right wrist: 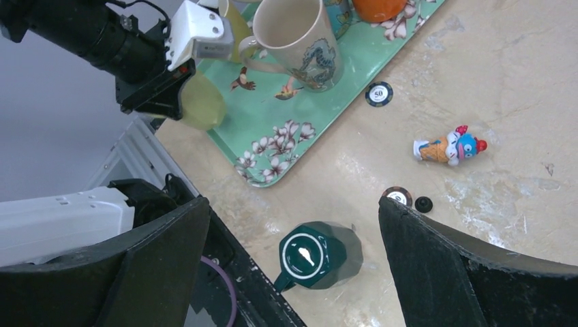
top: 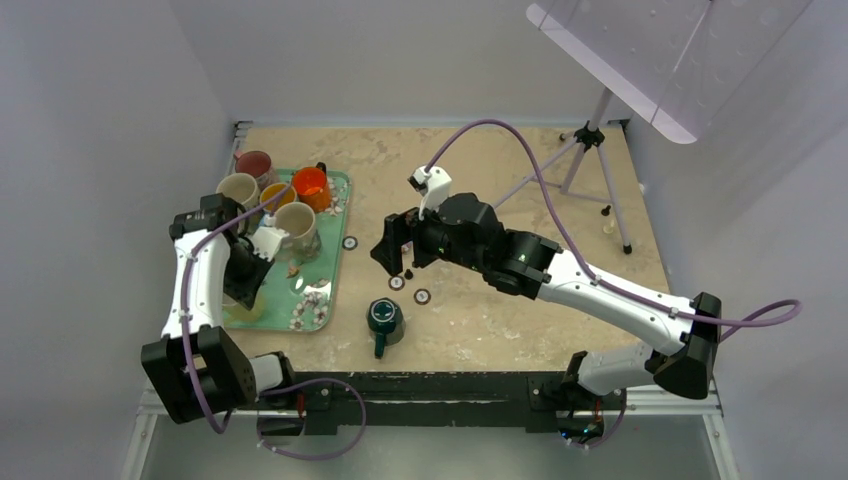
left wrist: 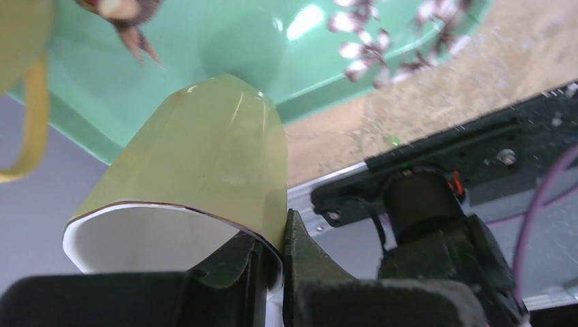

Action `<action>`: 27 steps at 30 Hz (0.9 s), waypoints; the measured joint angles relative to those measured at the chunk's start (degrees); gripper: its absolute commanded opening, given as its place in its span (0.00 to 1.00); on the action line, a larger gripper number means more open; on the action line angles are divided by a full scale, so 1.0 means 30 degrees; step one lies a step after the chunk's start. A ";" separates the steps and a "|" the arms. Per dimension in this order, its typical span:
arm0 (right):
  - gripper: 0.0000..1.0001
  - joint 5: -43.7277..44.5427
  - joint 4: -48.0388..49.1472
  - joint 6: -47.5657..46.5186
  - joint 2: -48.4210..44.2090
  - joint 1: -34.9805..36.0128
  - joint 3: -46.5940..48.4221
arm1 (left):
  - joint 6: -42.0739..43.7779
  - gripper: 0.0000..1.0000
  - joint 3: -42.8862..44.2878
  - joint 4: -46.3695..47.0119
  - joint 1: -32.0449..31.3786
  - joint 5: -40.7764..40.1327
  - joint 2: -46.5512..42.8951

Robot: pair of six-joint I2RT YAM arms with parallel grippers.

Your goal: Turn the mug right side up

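Top external, dark green mug (top: pixel 385 318): upside down on the table, just right of the tray's near corner, flat base up, handle toward the near table edge.
Top external, tray (top: pixel 278 292): light green with flower prints. It holds a dark red mug (top: pixel 254 163), a cream mug (top: pixel 238 188), an orange mug (top: pixel 311 183) and a patterned cream mug (top: pixel 296 222), all mouth up; contents cannot be told.
Top external, right gripper (top: pixel 392 258): right of the tray, apart from the dark green mug.
Left wrist, left gripper (left wrist: pixel 271 262): fingers clamped on the rim wall of a yellow-green mug (left wrist: pixel 204 150), white inside, tilted at the tray's near left corner.
Right wrist, right gripper: fingers spread wide, nothing between them.
Right wrist, dark green mug: glossy ring on its upturned base.
Right wrist, patterned cream mug: inside plain cream.
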 measured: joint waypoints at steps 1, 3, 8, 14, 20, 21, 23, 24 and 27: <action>0.98 0.0007 -0.0066 0.0000 0.0000 0.0007 0.0000 | 0.0197 0.00 -0.0131 0.0634 0.0233 -0.0095 0.0240; 0.98 0.0087 -0.0168 0.0066 0.0000 0.0036 -0.0022 | 0.0423 0.00 -0.0160 0.1661 0.0641 -0.0204 0.0736; 0.98 0.1727 -0.0845 0.0772 -0.0350 0.0707 -0.0765 | 0.0765 0.00 -0.0503 0.4146 0.1078 -0.0495 0.2025; 0.98 0.5180 -0.4007 0.2645 0.0678 0.4007 -0.0605 | 0.0772 0.25 -0.0925 0.4816 0.1071 -0.0306 0.2645; 0.98 0.7468 -0.9755 0.6849 0.5574 0.5974 0.1872 | 0.0729 0.61 -0.0787 0.4357 0.1078 -0.0087 0.2674; 0.98 0.7665 -1.0346 0.7293 0.6142 0.6156 0.2106 | 0.0736 0.62 -0.0583 0.4044 0.1078 0.0007 0.2637; 0.97 0.8080 -1.1402 0.8043 0.7213 0.6608 0.2586 | 0.0750 0.66 0.0226 0.3264 0.1078 0.0372 0.2441; 0.96 0.8196 -1.1788 0.8320 0.7643 0.6856 0.2849 | 0.0736 0.67 0.0685 0.2936 0.1078 0.0546 0.2324; 0.94 0.8524 -1.2247 0.8859 0.8539 0.7373 0.3606 | 0.0583 0.69 0.2514 0.1698 0.1064 0.1523 0.1741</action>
